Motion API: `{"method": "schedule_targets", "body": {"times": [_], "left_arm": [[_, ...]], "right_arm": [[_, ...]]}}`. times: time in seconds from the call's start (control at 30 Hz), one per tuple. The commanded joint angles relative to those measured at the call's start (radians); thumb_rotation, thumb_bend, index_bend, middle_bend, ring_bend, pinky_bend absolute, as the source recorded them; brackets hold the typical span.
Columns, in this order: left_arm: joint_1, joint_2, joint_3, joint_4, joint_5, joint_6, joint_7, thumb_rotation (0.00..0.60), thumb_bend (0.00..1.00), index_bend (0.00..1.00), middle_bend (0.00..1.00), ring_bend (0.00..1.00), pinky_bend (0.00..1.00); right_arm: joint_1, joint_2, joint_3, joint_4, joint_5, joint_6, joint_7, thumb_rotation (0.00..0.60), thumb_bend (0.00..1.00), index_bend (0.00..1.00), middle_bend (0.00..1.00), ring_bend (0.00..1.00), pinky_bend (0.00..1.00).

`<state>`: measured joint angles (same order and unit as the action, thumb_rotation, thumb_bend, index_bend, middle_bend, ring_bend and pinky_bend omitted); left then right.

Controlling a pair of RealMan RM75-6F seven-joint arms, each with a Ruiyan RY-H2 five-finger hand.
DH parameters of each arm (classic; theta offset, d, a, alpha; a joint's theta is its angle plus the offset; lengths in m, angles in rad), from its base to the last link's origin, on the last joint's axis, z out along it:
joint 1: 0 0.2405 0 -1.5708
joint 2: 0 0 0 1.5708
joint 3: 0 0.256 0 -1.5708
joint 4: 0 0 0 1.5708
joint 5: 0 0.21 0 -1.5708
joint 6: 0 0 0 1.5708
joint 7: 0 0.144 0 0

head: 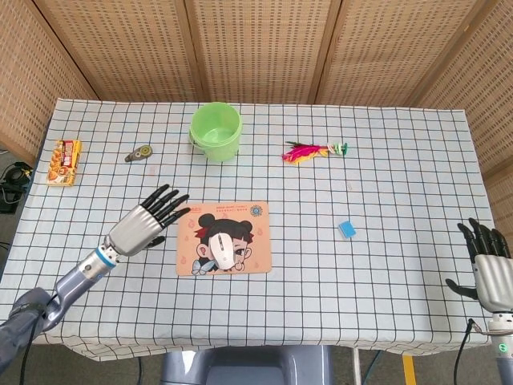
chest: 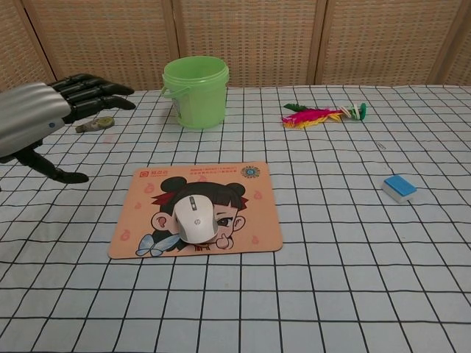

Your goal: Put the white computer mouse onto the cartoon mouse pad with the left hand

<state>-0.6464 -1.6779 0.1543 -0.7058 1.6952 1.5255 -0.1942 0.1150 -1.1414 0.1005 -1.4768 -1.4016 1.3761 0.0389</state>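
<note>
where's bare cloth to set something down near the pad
Bare cloth lies between the mouse pad and the blue block, and along the near edge below the pad. Left of the pad is crowded by the left hand.

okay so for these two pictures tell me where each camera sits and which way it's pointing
Head view: high above the table's near edge, looking steeply down on the whole checked tablecloth; shows the left hand with its forearm, and the right hand at the lower right edge.
Chest view: low, at the near edge, looking across the table toward the wicker screens; shows only the left hand.
Shared: the white mouse on the cartoon mouse pad, green bucket.
</note>
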Motion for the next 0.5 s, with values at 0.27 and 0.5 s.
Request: {"method": "schedule_targets", "body": {"times": [0.27, 0.5], "left_arm": [[0.418, 0.283, -0.044, -0.796, -0.374, 0.083, 0.471, 0.600, 0.09, 0.00, 0.00, 0.00, 0.00], [0.472, 0.303, -0.068, -0.813, -0.391, 0.097, 0.468, 0.600, 0.09, 0.00, 0.00, 0.00, 0.00]], "right_arm": [[0.014, -0.033, -0.026, 0.000, -0.035, -0.007, -0.070, 0.600, 0.10, 0.08, 0.00, 0.00, 0.00], [0.014, -0.040, -0.041, -0.010, -0.061, 0.001, -0.095, 0.600, 0.10, 0.07, 0.00, 0.00, 0.00]]}}
